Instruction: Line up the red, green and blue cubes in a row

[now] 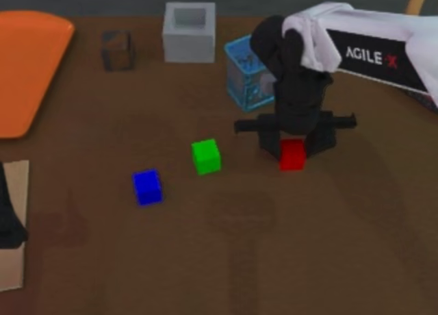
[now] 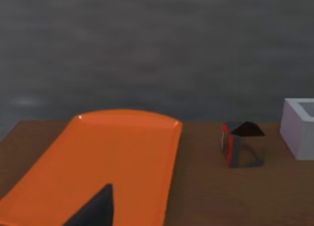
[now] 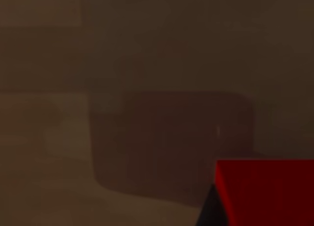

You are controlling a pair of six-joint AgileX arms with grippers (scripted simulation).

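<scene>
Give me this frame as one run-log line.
right gripper: at red cube, grip unclear | left arm: parked, table's left edge | green cube, blue cube: free on table, left of red

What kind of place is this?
Probably a computer-made robot practice table: a brown table with a red cube, green cube, blue cube, and the right pincer over the red one.

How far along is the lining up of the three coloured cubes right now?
Roughly midway. The green cube and blue cube already sit apart on the table, on a slant rather than a straight row. In hand: the right gripper is down over the red cube, jaws either side of it. Left to do: bring all three into one row. The left arm is parked at the table's left edge.
</scene>
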